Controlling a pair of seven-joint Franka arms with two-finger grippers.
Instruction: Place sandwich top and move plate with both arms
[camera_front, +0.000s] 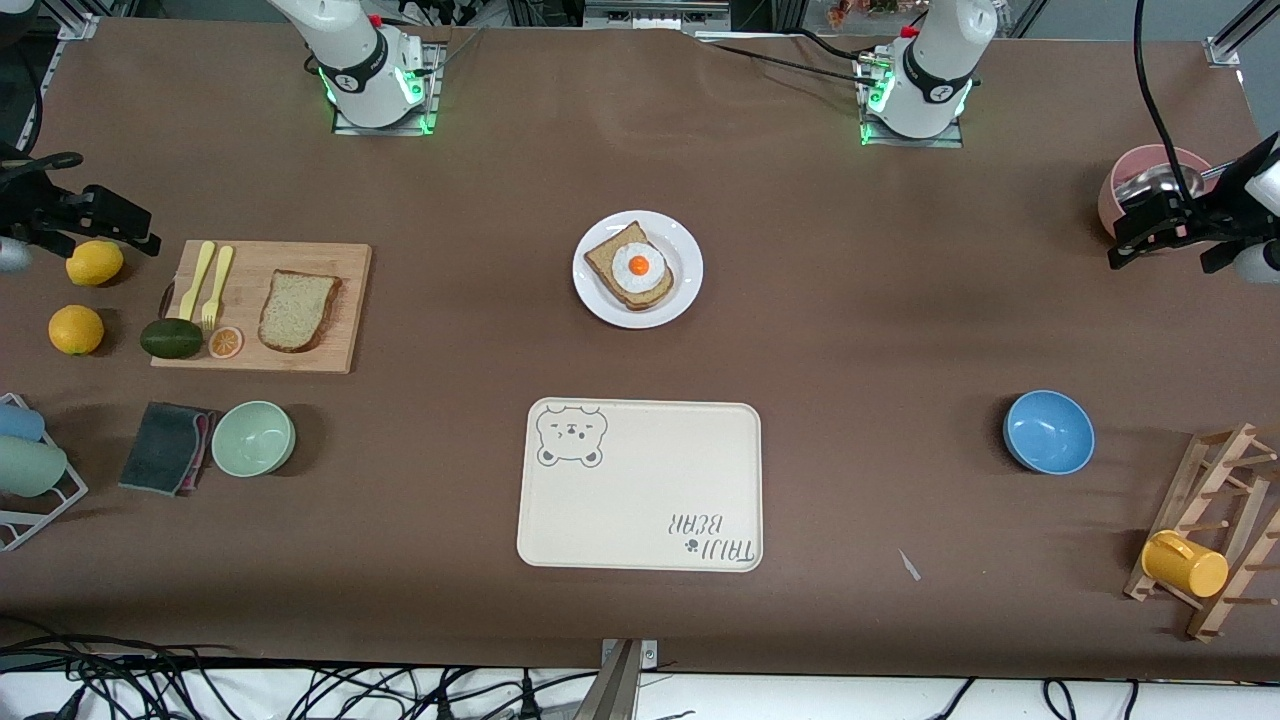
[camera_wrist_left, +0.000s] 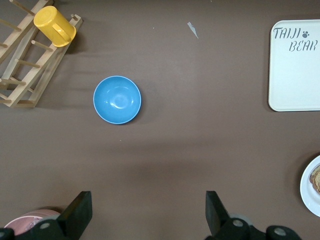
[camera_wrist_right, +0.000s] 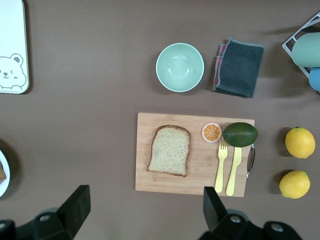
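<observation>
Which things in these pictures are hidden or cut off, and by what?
- Plate: left wrist view, cut by the picture's edge.
- Pink pot: front view, partly covered by the left pincer.
- Tray: right wrist view, cut by the edge.

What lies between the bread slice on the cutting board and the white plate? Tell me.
Nothing: between the sandwich top and the plate the front view shows only cutting board edge and bare brown table.
</observation>
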